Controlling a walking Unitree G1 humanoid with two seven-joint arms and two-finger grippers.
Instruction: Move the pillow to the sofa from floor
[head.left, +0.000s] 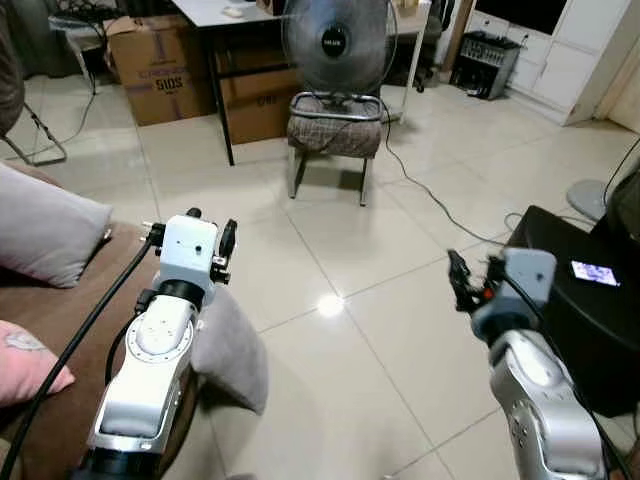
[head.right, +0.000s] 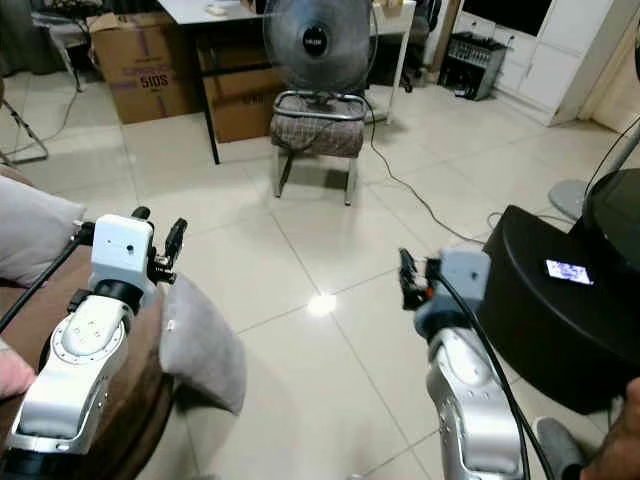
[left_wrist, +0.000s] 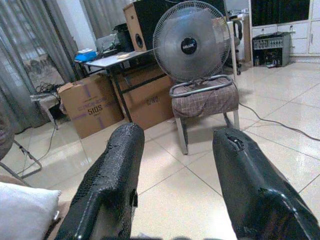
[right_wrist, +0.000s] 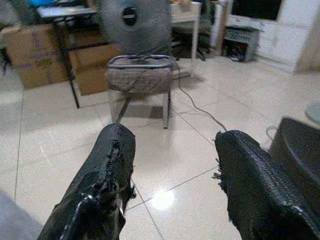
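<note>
A grey pillow (head.left: 232, 350) stands on the floor against the brown sofa (head.left: 60, 310) at my left, partly under my left arm. Another grey pillow (head.left: 45, 235) and a pink one (head.left: 25, 362) rest further back on the seat. My left gripper (left_wrist: 177, 135) is raised above the sofa's edge, open and holding nothing, pointing towards the fan. My right gripper (right_wrist: 172, 137) is held up over the tiled floor, also open with nothing between its fingers.
A fan (head.left: 335, 45) stands on a small padded chair (head.left: 333, 130) straight ahead, with a cable (head.left: 430, 195) running across the tiles. Cardboard boxes (head.left: 160, 70) and a table sit behind. A black unit (head.left: 575, 310) with a lit screen (head.left: 594, 272) is close at my right.
</note>
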